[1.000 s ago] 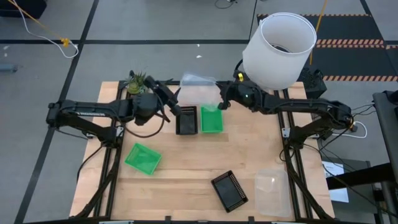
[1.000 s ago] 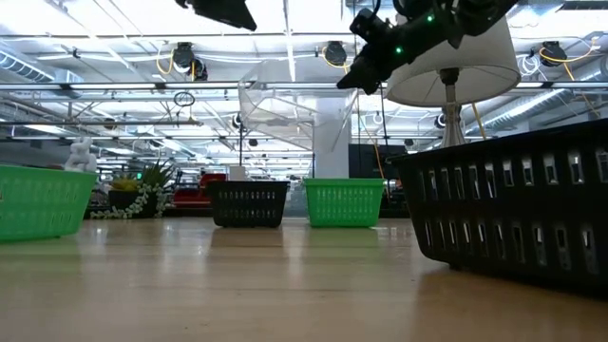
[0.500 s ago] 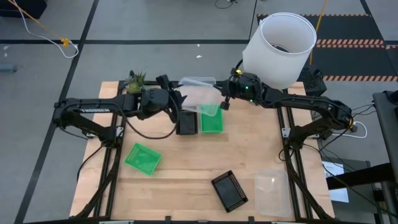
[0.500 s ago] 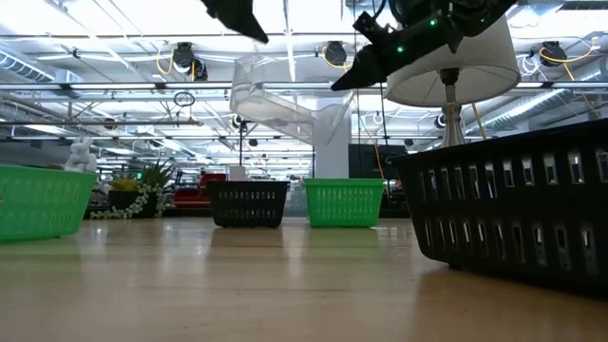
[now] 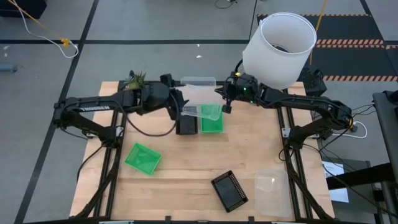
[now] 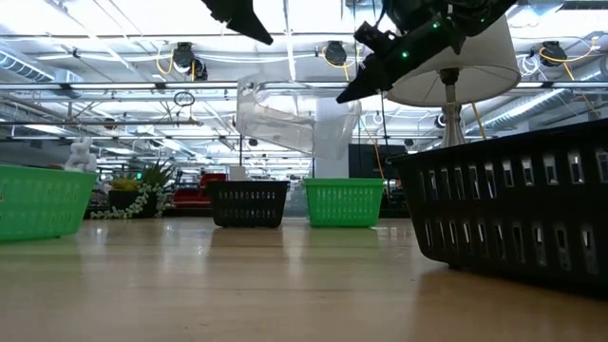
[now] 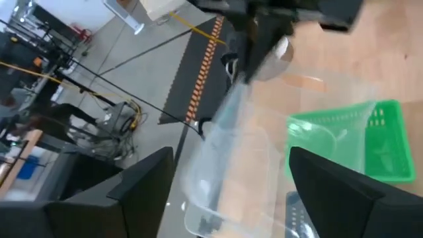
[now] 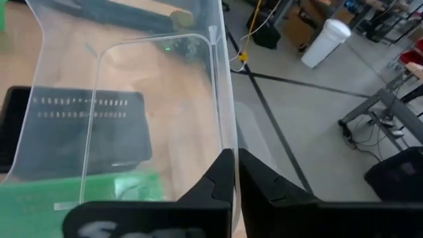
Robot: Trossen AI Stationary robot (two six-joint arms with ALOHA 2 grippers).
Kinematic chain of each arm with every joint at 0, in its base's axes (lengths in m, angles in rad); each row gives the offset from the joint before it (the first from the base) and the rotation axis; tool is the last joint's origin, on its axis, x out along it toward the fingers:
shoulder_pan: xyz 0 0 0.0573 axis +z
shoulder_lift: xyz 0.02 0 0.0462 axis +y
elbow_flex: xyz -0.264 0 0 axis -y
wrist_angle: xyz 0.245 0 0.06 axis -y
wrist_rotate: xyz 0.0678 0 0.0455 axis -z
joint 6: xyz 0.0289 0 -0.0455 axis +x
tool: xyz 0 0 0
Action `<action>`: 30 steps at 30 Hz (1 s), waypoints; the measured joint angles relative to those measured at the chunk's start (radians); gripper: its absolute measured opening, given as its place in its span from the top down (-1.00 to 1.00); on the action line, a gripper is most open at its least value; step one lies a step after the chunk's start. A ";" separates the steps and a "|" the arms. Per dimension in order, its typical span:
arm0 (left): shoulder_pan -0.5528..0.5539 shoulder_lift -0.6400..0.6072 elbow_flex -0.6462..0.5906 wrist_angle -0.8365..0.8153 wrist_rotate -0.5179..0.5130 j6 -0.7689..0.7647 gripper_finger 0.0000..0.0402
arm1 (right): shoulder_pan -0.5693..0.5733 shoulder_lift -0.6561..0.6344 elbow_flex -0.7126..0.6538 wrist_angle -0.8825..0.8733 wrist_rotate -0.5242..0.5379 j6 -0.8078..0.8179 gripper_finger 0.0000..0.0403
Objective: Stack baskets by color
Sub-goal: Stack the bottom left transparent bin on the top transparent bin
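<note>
Now my right hand [image 5: 225,99] is pinching the rim of a clear basket [image 5: 200,96], fingers pressed together on its thin wall, which my right wrist view shows clamped between them. I hold that basket in the air over the far middle of the bench [image 5: 186,174], tilted, above the black basket [image 5: 186,121] and the green basket [image 5: 212,119] that sit side by side below it. From the low view the clear basket [image 6: 285,119] hangs well above those two, with my right hand [image 6: 353,90] at its upper edge on the lamp side.

My left hand [image 5: 180,107] is spread wide and holds nothing. It sits just beside the clear basket, on the side away from my right hand, over the black basket. Through my left wrist view I see the clear basket [image 7: 231,172] between my two dark fingers [image 7: 142,192], though whether they touch it I cannot tell; the green basket [image 7: 350,142] shows beyond it.

Elsewhere on the bench, another green basket [image 5: 143,158] lies on the left, nearer the front. A second black basket [image 5: 229,190] lies near the front edge, turned at an angle, and a second clear basket [image 5: 272,190] rests just beside it on the right. A white lampshade [image 5: 278,50] stands at the far right corner, and a small plant [image 5: 136,81] at the far left corner.
</note>
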State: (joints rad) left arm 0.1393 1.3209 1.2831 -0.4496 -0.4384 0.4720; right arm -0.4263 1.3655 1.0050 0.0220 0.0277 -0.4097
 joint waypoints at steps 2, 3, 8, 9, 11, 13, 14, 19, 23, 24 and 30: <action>0.022 0.013 0.039 -0.027 0.042 -0.001 -0.48 | 0.000 0.000 0.000 -0.011 -0.008 -0.001 0.99; 0.032 0.024 0.060 -0.041 0.060 -0.001 -0.45 | 0.000 0.000 0.000 -0.012 -0.008 0.000 0.99; 0.073 0.103 0.158 -0.110 0.141 0.047 -0.28 | 0.000 0.000 0.000 -0.030 -0.040 0.007 0.99; 0.082 0.119 0.178 -0.130 0.166 0.059 -0.24 | 0.000 0.000 0.000 -0.030 -0.047 0.014 0.99; 0.093 0.156 0.211 -0.159 0.218 0.071 -0.18 | 0.000 0.000 0.000 -0.028 -0.058 0.031 0.98; 0.099 0.194 0.235 -0.195 0.252 0.082 -0.13 | 0.000 0.000 0.000 -0.030 -0.059 0.035 0.98; 0.098 0.209 0.246 -0.212 0.261 0.085 -0.11 | 0.001 0.000 0.000 -0.031 -0.059 0.035 0.98; 0.100 0.260 0.268 -0.243 0.266 0.084 -0.08 | 0.003 0.000 0.000 -0.036 -0.060 0.057 0.98; 0.112 0.292 0.267 -0.270 0.267 0.085 -0.10 | 0.003 0.000 -0.001 -0.044 -0.084 0.058 0.98; 0.118 0.294 0.267 -0.272 0.266 0.088 -0.09 | 0.003 0.000 -0.001 -0.044 -0.089 0.059 0.98; 0.131 0.296 0.267 -0.237 0.255 0.135 -0.04 | 0.003 0.000 -0.001 -0.048 -0.090 0.073 0.98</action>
State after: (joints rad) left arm 0.2701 1.6170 1.5501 -0.6863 -0.1839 0.6067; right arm -0.4236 1.3655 1.0042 -0.0256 -0.0628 -0.3370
